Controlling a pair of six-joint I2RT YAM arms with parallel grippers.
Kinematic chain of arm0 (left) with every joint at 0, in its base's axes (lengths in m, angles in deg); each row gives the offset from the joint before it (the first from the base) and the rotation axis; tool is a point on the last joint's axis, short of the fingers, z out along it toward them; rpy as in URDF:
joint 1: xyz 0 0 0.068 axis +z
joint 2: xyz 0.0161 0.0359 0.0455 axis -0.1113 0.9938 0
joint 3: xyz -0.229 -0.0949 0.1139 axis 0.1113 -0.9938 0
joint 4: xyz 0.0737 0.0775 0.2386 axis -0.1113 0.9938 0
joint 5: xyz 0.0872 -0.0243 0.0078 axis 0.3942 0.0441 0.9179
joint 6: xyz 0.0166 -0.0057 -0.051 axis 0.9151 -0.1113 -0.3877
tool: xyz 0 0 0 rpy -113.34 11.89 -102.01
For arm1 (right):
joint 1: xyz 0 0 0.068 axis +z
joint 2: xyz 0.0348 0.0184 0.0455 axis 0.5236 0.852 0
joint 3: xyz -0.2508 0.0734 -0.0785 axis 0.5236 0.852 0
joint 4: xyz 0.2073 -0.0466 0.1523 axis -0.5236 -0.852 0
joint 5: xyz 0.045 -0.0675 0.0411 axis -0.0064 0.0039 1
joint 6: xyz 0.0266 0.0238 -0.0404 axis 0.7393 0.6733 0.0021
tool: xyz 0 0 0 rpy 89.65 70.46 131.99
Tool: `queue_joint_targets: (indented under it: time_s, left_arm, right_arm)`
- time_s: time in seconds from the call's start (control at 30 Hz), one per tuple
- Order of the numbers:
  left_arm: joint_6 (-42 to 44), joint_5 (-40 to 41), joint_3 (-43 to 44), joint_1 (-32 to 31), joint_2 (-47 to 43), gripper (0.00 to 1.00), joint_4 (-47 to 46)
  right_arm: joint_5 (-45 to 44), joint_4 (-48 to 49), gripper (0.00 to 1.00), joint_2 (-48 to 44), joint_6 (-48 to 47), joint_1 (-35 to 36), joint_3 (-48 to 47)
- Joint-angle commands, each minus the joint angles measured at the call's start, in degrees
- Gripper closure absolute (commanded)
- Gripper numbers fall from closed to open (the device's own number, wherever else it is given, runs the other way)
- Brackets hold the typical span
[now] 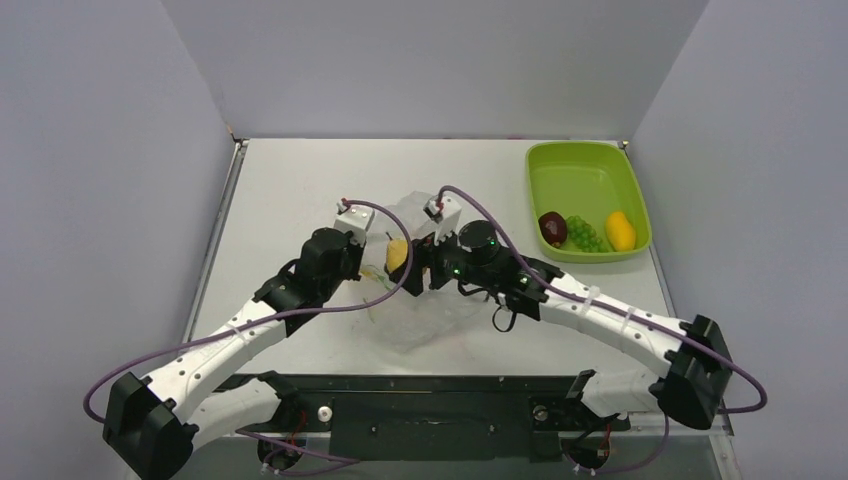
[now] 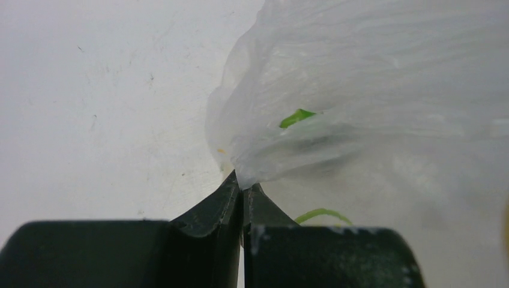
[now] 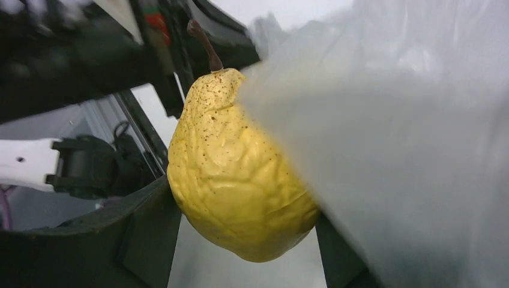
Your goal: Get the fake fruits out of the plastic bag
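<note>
The clear plastic bag point(image 1: 420, 310) lies crumpled at the table's middle between both arms. My left gripper point(image 2: 243, 189) is shut on a pinched fold of the bag point(image 2: 360, 90). My right gripper point(image 3: 246, 234) is shut on a yellow speckled fake pear point(image 3: 237, 174) with a brown stem, held at the bag's mouth; the film point(image 3: 408, 150) drapes over its right side. The pear shows in the top view point(image 1: 398, 256) between the two grippers point(image 1: 425, 262). A dark red fruit point(image 1: 552, 227), green grapes point(image 1: 585, 235) and a yellow-orange fruit point(image 1: 620, 230) lie in the tray.
The lime-green tray point(image 1: 580, 165) stands at the back right of the table. The left arm's wrist point(image 1: 325, 262) sits close to the right gripper. Grey walls enclose the table on three sides.
</note>
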Motion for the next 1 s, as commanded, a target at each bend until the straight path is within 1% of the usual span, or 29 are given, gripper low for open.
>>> queue_joint_targets:
  time_s: [0.0,0.03,0.1,0.13,0.17,0.2,0.23,0.27,0.3,0.37,0.5,0.57,0.6,0.63,0.67,0.8,0.87,0.97]
  left_arm:
    - [0.6,1.6,2.8,0.5,-0.7,1.0,-0.5]
    - [0.7,1.7,2.6,0.5,-0.9,1.0,-0.8]
    - [0.8,1.7,2.5,0.5,-1.3,1.0,-1.0]
    - [0.8,1.8,2.5,0.5,-1.6,1.0,-1.0]
    - [0.8,2.0,2.4,0.5,-1.7,1.0,-0.9]
    - [0.8,2.1,2.3,0.5,-1.8,1.0,-0.9]
    - [0.8,2.2,2.1,0.5,-2.0,1.0,-1.0]
    - [0.8,2.3,2.1,0.5,-2.2,1.0,-1.1]
    - [0.9,2.3,2.0,0.5,-2.3,1.0,-1.4]
    - [0.9,2.6,2.2,0.5,-2.3,1.0,-1.4]
    - [0.8,3.1,2.1,0.4,-2.4,1.0,-1.0]
    - [0.8,4.4,2.2,0.4,-2.3,1.0,-1.2]
    - [0.7,6.1,2.4,0.5,-2.3,1.0,-1.2]
    - [0.5,7.2,2.5,0.5,-2.1,1.0,-0.9]
    - [0.1,10.0,2.8,0.5,-2.0,1.0,-0.6]
    - [-0.8,19.4,2.6,0.5,-2.1,1.0,-0.5]
    - [-0.7,22.9,2.4,0.7,-2.5,1.0,-0.9]
    - [-0.9,24.5,2.0,0.8,-3.1,1.0,-1.2]
  right_arm:
    - [-3.9,8.7,1.0,-8.8,0.7,-1.5,1.7]
    - [-6.3,9.4,1.0,-10.1,2.5,-2.4,2.0]
    - [-8.5,11.0,1.0,-11.7,5.7,-4.0,3.5]
    - [-8.7,11.8,1.0,-12.6,7.2,-4.7,4.8]
    - [-8.0,13.9,1.0,-13.0,11.1,-6.2,5.5]
    - [-6.7,15.7,1.0,-13.2,13.4,-8.4,7.3]
    - [-2.6,20.2,1.0,-13.1,18.1,-9.7,9.0]
    - [-0.4,22.6,1.0,-12.7,20.2,-11.8,9.7]
    - [2.9,26.2,1.0,-12.4,23.7,-12.5,10.5]
    - [4.8,27.1,1.0,-11.9,26.0,-14.0,10.2]
    - [7.1,25.8,1.0,-12.1,26.1,-15.1,8.4]
    - [6.9,22.0,1.0,-12.8,23.5,-15.2,6.3]
    - [5.4,17.9,1.0,-13.6,20.8,-15.2,5.4]
    - [4.7,15.8,1.0,-13.9,19.6,-15.2,3.7]
    - [3.9,12.1,1.0,-14.4,17.7,-15.4,2.9]
    - [4.3,4.7,1.0,-14.7,15.0,-17.4,-1.1]
    - [3.9,3.1,1.0,-15.6,14.3,-18.8,-1.2]
    - [4.3,2.0,1.0,-17.0,14.3,-21.2,-1.0]
